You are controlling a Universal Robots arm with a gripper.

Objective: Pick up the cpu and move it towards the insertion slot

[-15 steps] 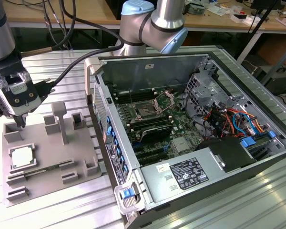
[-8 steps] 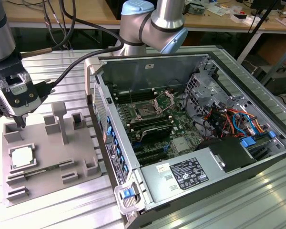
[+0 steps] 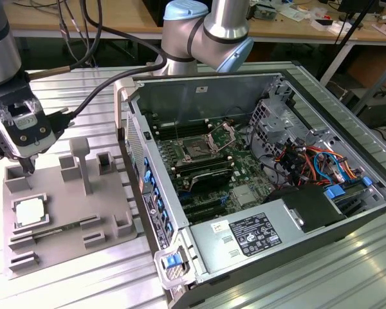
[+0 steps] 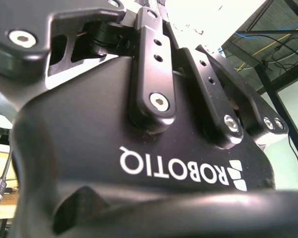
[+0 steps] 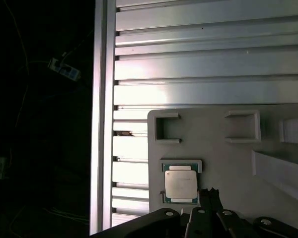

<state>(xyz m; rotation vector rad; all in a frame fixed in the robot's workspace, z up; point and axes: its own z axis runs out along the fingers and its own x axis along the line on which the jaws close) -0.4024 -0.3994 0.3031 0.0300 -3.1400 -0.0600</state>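
The cpu (image 3: 31,212) (image 5: 181,183), a silvery square chip, lies flat in a recess at the near left of the grey plastic tray (image 3: 109,193) (image 5: 213,129). My gripper (image 3: 29,168) (image 5: 208,192) hangs just above the tray, a little behind the cpu and apart from it. Its fingers point down, drawn together into a narrow tip with nothing between them. The insertion slot (image 3: 196,149), a square socket with a silver frame, sits on the motherboard inside the open computer case, far towards the exterior view's right of the gripper. The gripper's black housing (image 4: 139,148) is close up in the second wrist view.
The open case (image 3: 257,167) stands right of the tray, its side wall (image 3: 138,161) rising between tray and motherboard. Upright grey blocks (image 3: 80,161) stand on the tray near the gripper. The arm's base (image 3: 206,32) is behind the case. The slatted aluminium table's edge (image 5: 102,114) runs beside the tray.
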